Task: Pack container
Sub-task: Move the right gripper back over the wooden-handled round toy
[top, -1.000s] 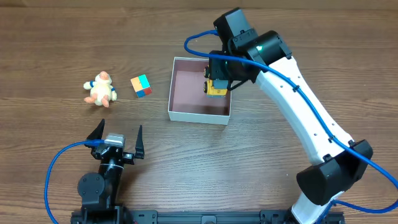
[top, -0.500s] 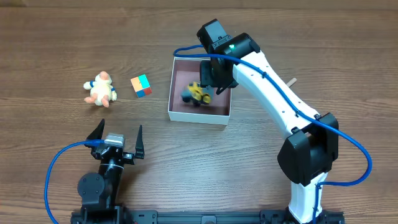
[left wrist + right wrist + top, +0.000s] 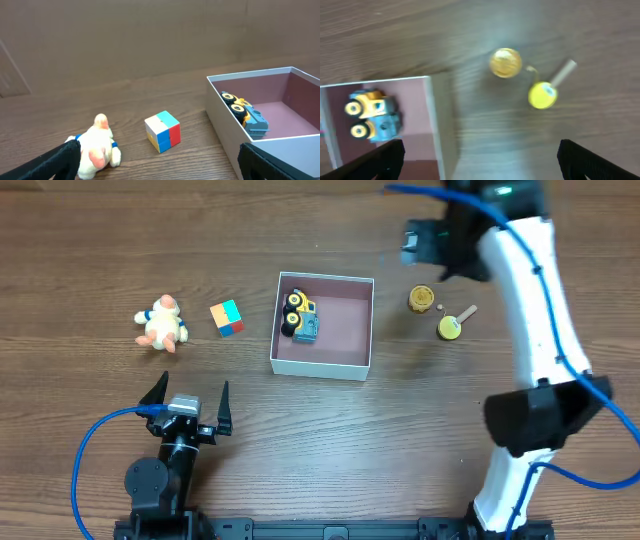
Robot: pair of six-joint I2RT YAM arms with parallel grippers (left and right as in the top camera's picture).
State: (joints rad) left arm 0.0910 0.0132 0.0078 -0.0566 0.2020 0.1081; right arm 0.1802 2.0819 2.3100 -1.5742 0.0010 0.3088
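The container (image 3: 320, 366), a shallow white box with a pink inside, sits mid-table. A yellow and blue toy truck (image 3: 300, 317) lies on its side in the box's left part, also seen in the left wrist view (image 3: 247, 116) and the right wrist view (image 3: 372, 120). My right gripper (image 3: 425, 242) hangs open and empty above the table, right of the box wall (image 3: 432, 125), its image blurred. My left gripper (image 3: 190, 395) rests open near the front edge, facing the back of the table.
A cream plush toy (image 3: 162, 324) and a coloured cube (image 3: 227, 318) lie left of the box. A round gold piece (image 3: 421, 300) and a yellow disc on a short stick (image 3: 452, 326) lie to its right.
The right gripper opened and let go of the toy truck, which now lies in the box's left part. The right arm swung out of the box, up and to the right.
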